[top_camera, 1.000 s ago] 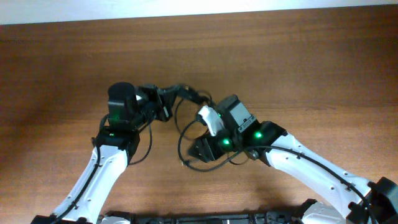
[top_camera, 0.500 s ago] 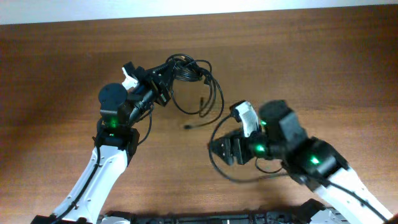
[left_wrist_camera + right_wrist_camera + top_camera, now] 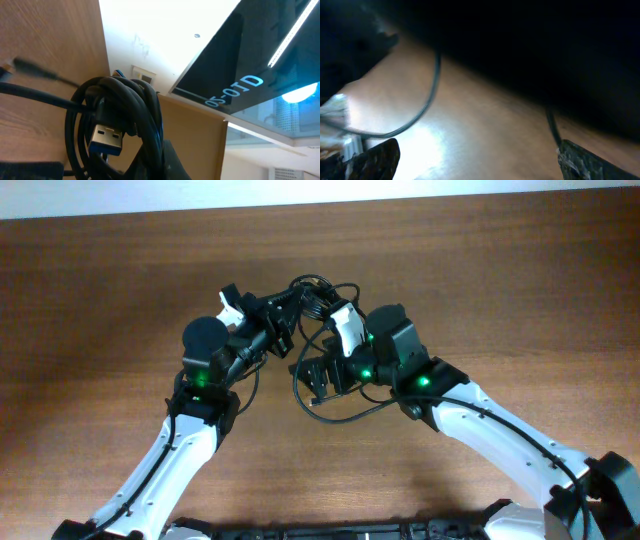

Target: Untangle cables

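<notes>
The cables (image 3: 316, 292) are a bundle of thin black cords held well above the wooden table (image 3: 500, 280). My left gripper (image 3: 291, 310) is shut on them. The left wrist view shows the cables (image 3: 145, 115) coiled tightly, with a blue-tongued USB plug (image 3: 106, 140) hanging in the loop, pinched in the left gripper (image 3: 167, 162). The loose loop (image 3: 335, 418) at my right arm is the arm's own cable, off the table. My right gripper (image 3: 316, 375) sits low beside the bundle, open. In its own view the right gripper (image 3: 480, 162) has only table between its fingers (image 3: 375, 160), and thin cords (image 3: 434, 85) cross ahead of it.
The table's far edge (image 3: 320, 205) meets a pale wall at the top of the overhead view. Thicker black cords and the arm bases (image 3: 350, 530) lie along the near edge. Both arms crowd the table's centre, close together.
My right arm swung out to the right, then came back up-left beside the bundle, its jaws spreading wide. The left gripper kept hold of the cables and shifted slightly right.
</notes>
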Available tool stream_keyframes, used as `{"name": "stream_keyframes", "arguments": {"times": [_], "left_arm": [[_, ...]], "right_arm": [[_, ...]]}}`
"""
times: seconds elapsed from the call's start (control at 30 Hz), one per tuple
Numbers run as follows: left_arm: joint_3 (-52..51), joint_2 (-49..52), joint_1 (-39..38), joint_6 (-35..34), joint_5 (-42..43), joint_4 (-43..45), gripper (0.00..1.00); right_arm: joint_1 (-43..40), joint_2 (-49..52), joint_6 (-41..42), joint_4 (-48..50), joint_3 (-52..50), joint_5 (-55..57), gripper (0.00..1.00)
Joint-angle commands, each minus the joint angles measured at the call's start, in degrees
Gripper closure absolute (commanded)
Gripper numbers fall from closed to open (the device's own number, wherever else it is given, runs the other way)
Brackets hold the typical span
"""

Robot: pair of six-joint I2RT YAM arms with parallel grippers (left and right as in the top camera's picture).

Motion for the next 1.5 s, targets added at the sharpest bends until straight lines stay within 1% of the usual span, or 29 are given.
{"name": "stream_keyframes", "arguments": {"times": [0.0, 0.07, 0.1, 0.13, 0.2, 0.27, 0.3, 0.37, 0.4, 0.43, 0.5, 0.57, 0.6, 0.7, 0.77, 0.83, 0.87, 0.93, 1.0, 1.07, 1.13, 1.17, 1.2, 1.23, 1.27, 1.3, 1.33, 1.4, 1.47], "left_arm": [[1.05, -1.11, -0.66, -0.66, 2.05, 1.57, 1.00], [1.05, -1.14, -0.66, -1.86, 2.86, 2.01, 1.00], [1.05, -1.14, -0.66, -3.58, 3.26, 2.01, 1.00], [1.05, -1.14, -0.66, -3.69, 3.21, 2.51, 1.00], [1.05, -1.14, -0.66, -3.69, 2.75, 4.31, 1.00], [1.07, -1.14, -0.55, -3.69, 0.07, 8.74, 1.00], [1.09, -1.14, 0.09, -3.67, -1.36, 9.70, 1.00], [1.09, -1.14, 0.96, -3.67, -1.31, 9.68, 1.00], [1.09, -1.14, 1.73, -3.67, -1.29, 9.70, 1.00], [1.09, -1.14, 2.45, -3.67, -1.29, 9.68, 1.00], [1.09, -1.14, 3.13, -3.63, -1.27, 9.60, 1.00], [1.09, -1.14, 3.13, -3.63, -1.27, 8.85, 1.00], [1.09, -1.14, 3.13, -3.61, -1.29, 7.63, 1.00], [1.09, -1.11, 3.13, -3.56, -2.10, 4.35, 1.00], [1.09, -1.11, 3.78, -3.34, -3.74, 4.11, 1.00], [1.09, -1.11, 5.20, -1.64, -4.96, 4.09, 1.00], [1.09, -1.11, 6.43, 2.51, -6.45, 4.04, 1.00], [1.09, -1.11, 7.15, 5.31, -6.62, 4.02, 1.00], [1.09, -1.11, 7.08, 5.27, -5.33, 2.73, 1.00], [1.09, -1.11, 6.78, 5.18, -4.28, 0.24, 1.00], [1.09, -1.14, 5.40, 2.60, -3.26, -0.48, 1.00], [1.09, -1.14, 4.24, -1.01, -2.67, -0.48, 1.00], [1.09, -1.14, 3.15, -3.67, -2.25, -0.44, 1.00], [1.09, -1.14, 2.21, -6.71, -1.46, -0.44, 1.00], [1.09, -1.14, 1.49, -7.34, -1.14, -0.15, 1.00], [1.11, -1.14, 0.44, -7.34, -1.18, 1.79, 1.00], [1.14, -1.14, -0.55, -7.34, -1.20, 4.11, 1.00], [1.16, -1.14, -1.60, -7.32, -1.20, 7.69, 1.00], [1.16, -1.25, -2.16, -7.32, -0.94, 8.61, 1.00]], "right_arm": [[0.04, 2.67, -0.31, -0.15, 0.15, 13.88, 0.01], [0.04, 3.26, -2.62, -1.51, 0.13, 20.46, 0.01], [0.04, 3.39, -2.80, -2.45, 0.13, 24.55, 0.01], [0.04, 3.39, -2.80, -3.67, 0.13, 28.37, 0.01], [0.04, 3.39, -2.82, -6.78, 0.13, 32.46, 0.01], [0.04, 3.39, -2.99, -12.52, 0.13, 32.39, 0.01], [0.04, 3.39, -2.99, -17.97, 0.13, 31.78, 0.01], [0.04, 3.39, -3.02, -21.84, 0.13, 30.36, 0.01], [0.04, 3.39, -3.02, -23.67, 0.13, 29.27, 0.03], [0.04, 3.39, -3.02, -26.03, 0.13, 27.28, 0.21], [0.04, 3.37, -3.02, -27.43, 0.13, 22.56, 0.60], [0.04, 3.37, -2.99, -27.12, 0.15, 17.75, 0.90], [0.04, 3.37, -3.02, -27.23, 0.15, 14.67, 0.96], [0.04, 3.32, -3.21, -29.35, 0.15, 9.27, 0.96], [0.04, 2.91, -3.74, -33.44, 0.15, 8.02, 0.96], [0.04, 1.97, -6.73, -37.64, 0.15, 7.26, 0.96], [0.04, 0.72, -8.83, -39.95, 0.15, 6.23, 0.96], [0.04, -1.53, -10.69, -41.38, 0.15, 4.76, 0.96], [0.02, -4.50, -10.67, -39.34, 0.15, 3.15, 0.83], [0.04, -6.14, -10.51, -34.21, 0.15, -3.10, 0.69], [0.04, -6.16, -10.47, -26.75, 0.13, -10.88, 0.47], [0.04, -5.88, -9.42, -22.97, 0.13, -14.14, 0.35], [0.04, -5.60, -6.45, -19.32, 0.13, -16.06, 0.21], [0.04, -5.53, -3.89, -16.50, 0.13, -16.39, 0.10], [0.04, -5.53, -3.98, -13.90, 0.13, -16.04, 0.06], [0.04, -5.53, -3.98, -12.22, 0.13, -14.12, 0.05], [0.04, -5.53, -4.00, -10.84, 0.13, -9.92, 0.02], [0.04, -5.46, -4.00, -9.51, 0.13, 0.57, 0.01], [0.04, -4.87, -4.74, -8.98, 0.13, 9.31, 0.01]]}}
